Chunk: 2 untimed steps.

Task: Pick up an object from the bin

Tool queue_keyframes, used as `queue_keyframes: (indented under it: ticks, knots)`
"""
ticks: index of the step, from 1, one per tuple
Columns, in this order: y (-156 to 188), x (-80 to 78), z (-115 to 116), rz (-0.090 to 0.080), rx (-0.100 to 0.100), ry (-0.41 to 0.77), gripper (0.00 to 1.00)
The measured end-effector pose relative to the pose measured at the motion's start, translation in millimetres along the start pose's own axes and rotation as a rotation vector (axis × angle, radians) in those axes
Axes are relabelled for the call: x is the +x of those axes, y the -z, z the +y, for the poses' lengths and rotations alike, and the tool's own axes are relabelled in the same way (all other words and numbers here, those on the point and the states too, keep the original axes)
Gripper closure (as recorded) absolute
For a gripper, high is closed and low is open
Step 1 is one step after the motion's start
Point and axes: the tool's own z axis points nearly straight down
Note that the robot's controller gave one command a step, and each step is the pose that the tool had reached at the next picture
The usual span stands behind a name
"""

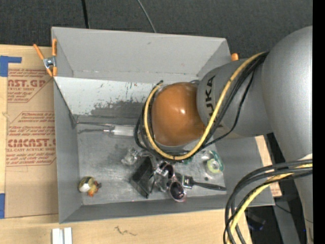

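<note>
Background: dark floor is seen beyond a grey bin (66, 136), on whose scuffed floor the loose things are spread.
Arm (284, 95): seen entering from the right, with its orange cover (175, 116) held low over the middle of the bin, toward the back of its floor.
Gripper (158, 173): set under the cover, down in a small heap. Whether the claw is apart or together cannot be told.
Heap: a black block (141, 179), a clear scrap (129, 156) and dark glasses (177, 191) are crowded just beside the Gripper.
Likely target: the black block at the front middle, judged only from its place under the Gripper.
Axis: its long side is seen running from upper right to lower left, the lower end pointed at the front wall.
Step done well: the claw is best set across the short side at mid-length, with neighbours kept out of the grip before any lift.
Strays: a clear tube (119, 131) by the back slope, a green-white ring (213, 164) at right and a yellow toy (87, 186) at front left are well apart.
</note>
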Motion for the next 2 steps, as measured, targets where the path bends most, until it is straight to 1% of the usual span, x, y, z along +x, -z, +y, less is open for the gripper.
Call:
queue_keyframes:
  ticks: [1, 2]
  knots:
    - [0, 0.2, 0, 0.001, 0.0, 0.0, 0.0]
    - [-6, -19.8, -34, -0.006, 0.0, -0.168, 1.0]
